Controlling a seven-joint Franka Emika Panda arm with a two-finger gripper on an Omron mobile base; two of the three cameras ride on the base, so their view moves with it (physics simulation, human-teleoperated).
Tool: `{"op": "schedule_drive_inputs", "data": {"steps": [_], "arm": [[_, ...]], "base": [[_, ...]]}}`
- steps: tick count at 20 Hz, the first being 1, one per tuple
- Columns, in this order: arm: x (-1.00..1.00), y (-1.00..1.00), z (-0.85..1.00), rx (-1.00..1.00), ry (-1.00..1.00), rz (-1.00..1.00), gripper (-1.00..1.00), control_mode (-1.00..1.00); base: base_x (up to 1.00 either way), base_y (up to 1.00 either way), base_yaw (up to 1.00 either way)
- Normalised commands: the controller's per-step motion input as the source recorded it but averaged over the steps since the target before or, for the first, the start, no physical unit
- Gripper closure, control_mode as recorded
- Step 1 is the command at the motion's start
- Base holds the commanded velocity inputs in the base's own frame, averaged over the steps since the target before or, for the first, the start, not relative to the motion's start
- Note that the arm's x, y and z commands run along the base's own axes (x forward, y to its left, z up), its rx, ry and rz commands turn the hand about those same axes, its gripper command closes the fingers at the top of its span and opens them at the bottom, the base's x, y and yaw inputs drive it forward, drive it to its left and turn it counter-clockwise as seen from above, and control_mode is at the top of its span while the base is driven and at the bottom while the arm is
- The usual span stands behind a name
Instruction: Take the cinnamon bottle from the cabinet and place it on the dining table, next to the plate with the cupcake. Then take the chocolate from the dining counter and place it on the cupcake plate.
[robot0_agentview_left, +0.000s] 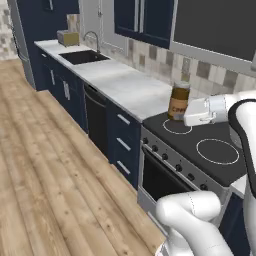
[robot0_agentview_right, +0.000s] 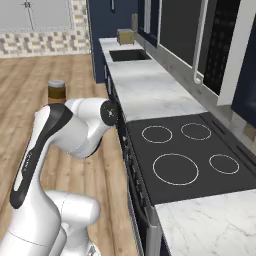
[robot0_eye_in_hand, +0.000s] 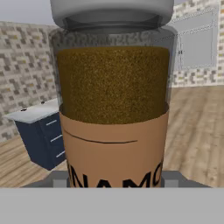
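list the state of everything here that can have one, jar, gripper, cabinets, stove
cinnamon bottle: upright, capped, nearly full, held off the surfaces
gripper: shut on the cinnamon bottle
wall cabinet door: shut
stove: burners bare, none glowing
sink: faucet not running

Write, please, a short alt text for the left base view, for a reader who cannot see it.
A white robot arm holds a brown cinnamon bottle upright in its gripper in front of a black stove. A marble counter with a sink runs away to the left, over a wooden floor.
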Motion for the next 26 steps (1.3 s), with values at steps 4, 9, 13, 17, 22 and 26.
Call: {"op": "schedule_drive_inputs", "data": {"steps": [4, 9, 13, 17, 22, 26], "arm": [[0.0, 0.0, 0.0, 0.0, 0.0, 0.0, 1.0, 1.0], [0.0, 0.0, 0.0, 0.0, 0.0, 0.0, 1.0, 1.0], [0.0, 0.0, 0.0, 0.0, 0.0, 0.0, 1.0, 1.0], [0.0, 0.0, 0.0, 0.0, 0.0, 0.0, 1.0, 1.0], [0.0, 0.0, 0.0, 0.0, 0.0, 0.0, 1.0, 1.0], [0.0, 0.0, 0.0, 0.0, 0.0, 0.0, 1.0, 1.0]], "base": [[0.0, 0.0, 1.0], [0.26, 0.11, 0.75], [0.83, 0.41, 0.02], [0.85, 0.43, 0.0], [0.44, 0.86, 0.0], [0.2, 0.94, 0.0]]}}
